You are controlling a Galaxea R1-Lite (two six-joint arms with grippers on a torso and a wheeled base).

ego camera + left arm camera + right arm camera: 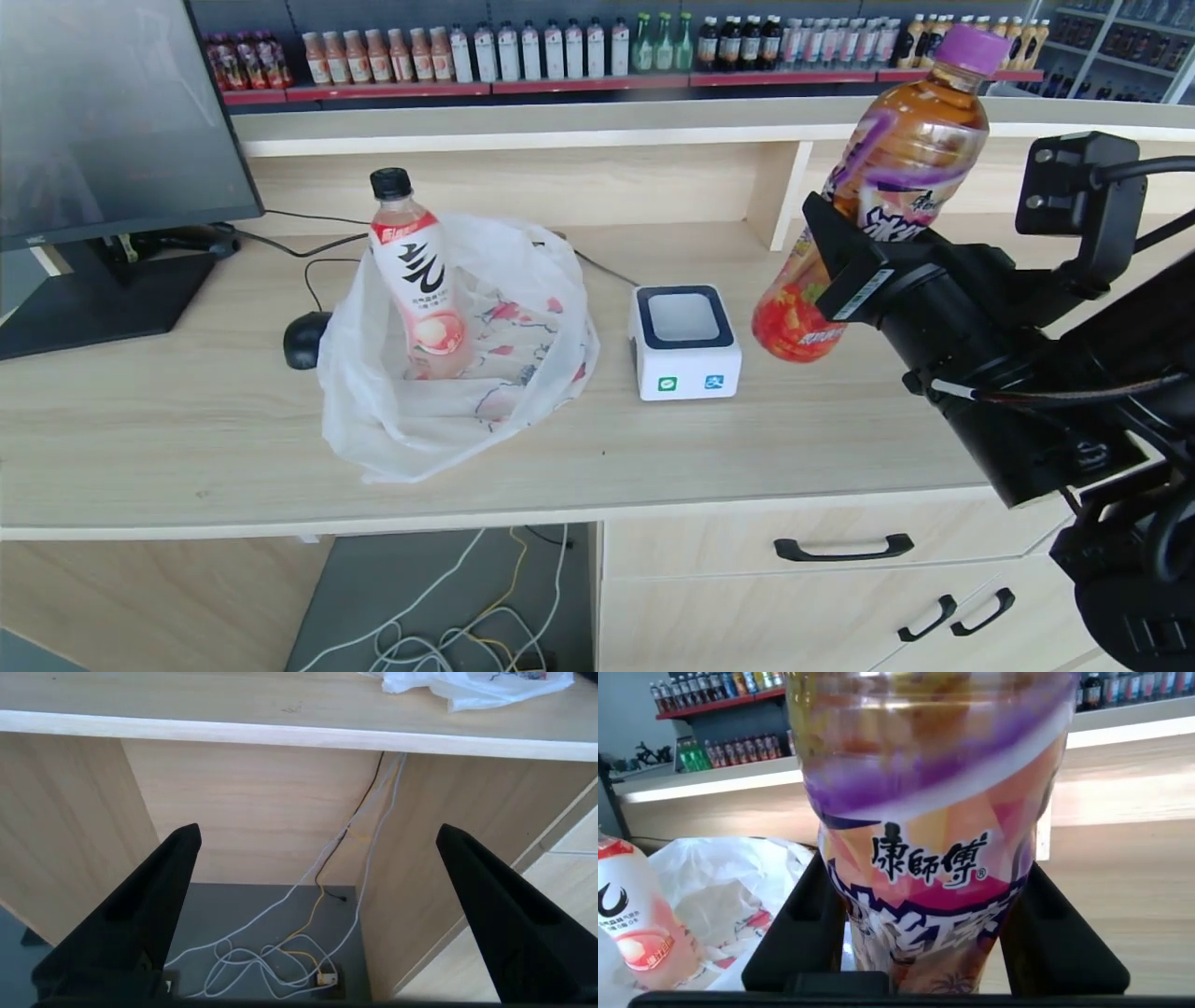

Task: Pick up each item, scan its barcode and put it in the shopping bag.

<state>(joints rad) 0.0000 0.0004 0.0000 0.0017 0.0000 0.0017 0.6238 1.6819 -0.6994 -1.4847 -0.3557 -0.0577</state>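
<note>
My right gripper (845, 271) is shut on a purple-capped tea bottle (878, 187), held tilted in the air just right of the white barcode scanner (684, 341). The same tea bottle (934, 849) sits clamped between the black fingers (799, 924). A pink-labelled bottle with a black cap (415, 275) stands upright inside the white shopping bag (523, 373) on the counter; this pink bottle (640, 919) and the bag (738, 901) lie to the left of the held one. My left gripper (318, 905) hangs open below the counter edge, nothing between its fingers.
A monitor (103, 121) stands at the back left with a black mouse (303, 338) beside the bag. Drawers with black handles (845, 549) sit under the counter on the right. Loose cables (280, 952) lie on the floor in the opening beneath.
</note>
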